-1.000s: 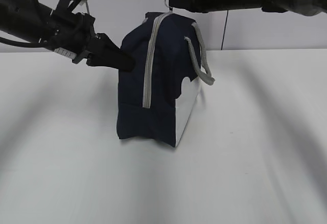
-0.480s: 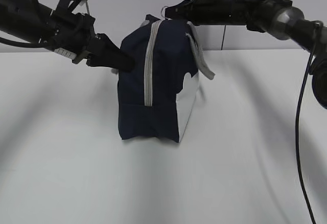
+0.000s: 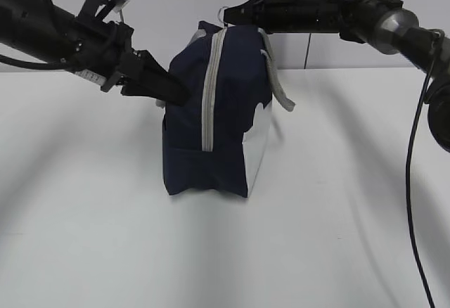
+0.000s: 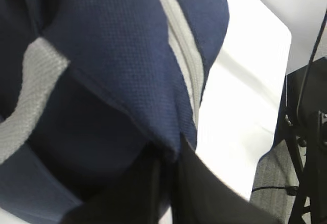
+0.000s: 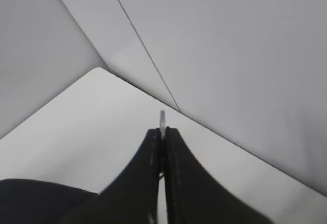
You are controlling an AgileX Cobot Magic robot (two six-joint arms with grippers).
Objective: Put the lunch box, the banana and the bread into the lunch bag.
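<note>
One tall navy-blue fabric lunch bag (image 3: 211,125) with a grey zipper stands on one white table (image 3: 337,238). Two black robot grippers are in view, the left gripper (image 3: 177,97) and the right gripper (image 3: 228,14)

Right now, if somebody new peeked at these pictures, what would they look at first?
Probably the tall navy lunch bag standing alone in the middle of the white table, with its grey zipper shut. Next, two black arms meeting it: the left gripper pinches the fabric on its left side, and the right gripper holds the ring pull at the top.
</note>
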